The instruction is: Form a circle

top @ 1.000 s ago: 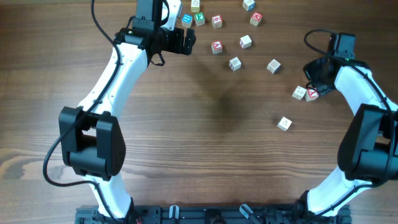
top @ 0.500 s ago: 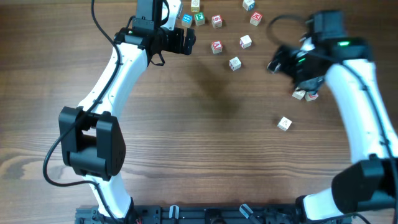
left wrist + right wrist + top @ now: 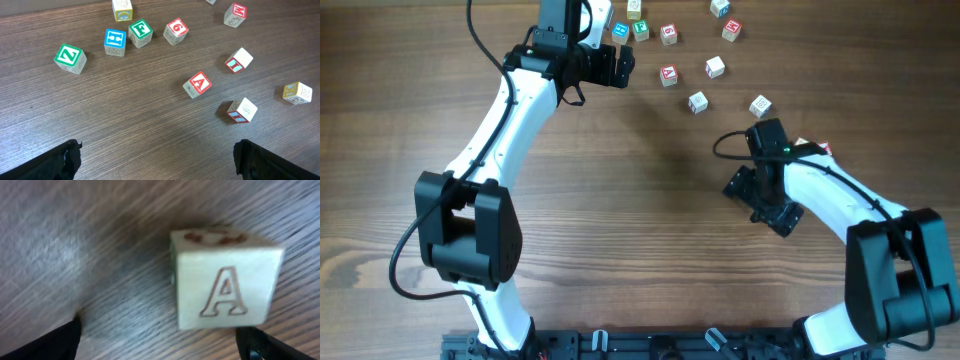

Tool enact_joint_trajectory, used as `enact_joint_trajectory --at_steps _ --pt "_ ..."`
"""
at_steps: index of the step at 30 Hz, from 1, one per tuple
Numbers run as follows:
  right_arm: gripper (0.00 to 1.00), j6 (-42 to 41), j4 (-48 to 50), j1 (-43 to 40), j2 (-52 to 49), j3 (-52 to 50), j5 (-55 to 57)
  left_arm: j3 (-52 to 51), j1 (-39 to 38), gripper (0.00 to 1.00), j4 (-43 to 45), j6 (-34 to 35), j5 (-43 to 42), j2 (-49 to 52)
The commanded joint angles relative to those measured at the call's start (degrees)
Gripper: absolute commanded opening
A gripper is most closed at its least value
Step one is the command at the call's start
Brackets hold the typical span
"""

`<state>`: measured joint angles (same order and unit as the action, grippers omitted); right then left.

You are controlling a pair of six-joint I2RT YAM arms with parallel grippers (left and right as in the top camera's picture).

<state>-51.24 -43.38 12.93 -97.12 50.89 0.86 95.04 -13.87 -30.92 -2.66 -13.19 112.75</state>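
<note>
Nothing round is formed yet. The cubes (image 3: 698,101) lie scattered at the upper middle of the overhead frame, in a loose band stretched left to right rather than a closed loop. I judge this is the gathering step. My right claw (image 3: 160,342) stands wide, gripping nothing. The A cube (image 3: 225,280) sits on the desk (image 3: 75,240) just ahead, right of centre in the wrist view, its letter upright. A cube has no long axis. Next I'd centre, close and carry. My left claw (image 3: 157,162) hangs wide and empty.

The brown wooden table (image 3: 650,260) carries small alphabet cubes (image 3: 697,102), loosely scattered toward its far right side.
</note>
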Motion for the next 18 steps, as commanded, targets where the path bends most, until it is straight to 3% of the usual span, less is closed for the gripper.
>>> enact_joint_trajectory --at_steps 1,9,10,13,16,18 --pt "1.00 -1.33 -0.22 -0.07 -0.55 -0.72 3.21 -0.28 -0.26 1.00 -0.02 0.15 -0.26 0.50" --pt "1.00 -1.25 -0.61 -0.24 -0.55 -0.72 15.82 -0.28 -0.26 1.00 -0.02 0.15 -0.28 0.50" --pt "0.96 -1.20 -0.44 -0.24 -0.55 -0.72 15.82 -0.28 -0.26 1.00 -0.02 0.15 -0.26 0.50" --pt "0.73 -1.25 -0.52 -0.24 -0.55 -0.72 15.74 -0.28 -0.26 1.00 -0.02 0.15 -0.26 0.50" --pt "0.41 -1.22 -0.83 -0.24 -0.55 -0.72 14.47 -0.28 -0.26 1.00 -0.02 0.15 -0.26 0.50" --pt "0.27 -1.27 -0.83 -0.24 -0.55 -0.72 14.08 -0.28 -0.26 1.00 -0.04 0.15 -0.26 0.50"
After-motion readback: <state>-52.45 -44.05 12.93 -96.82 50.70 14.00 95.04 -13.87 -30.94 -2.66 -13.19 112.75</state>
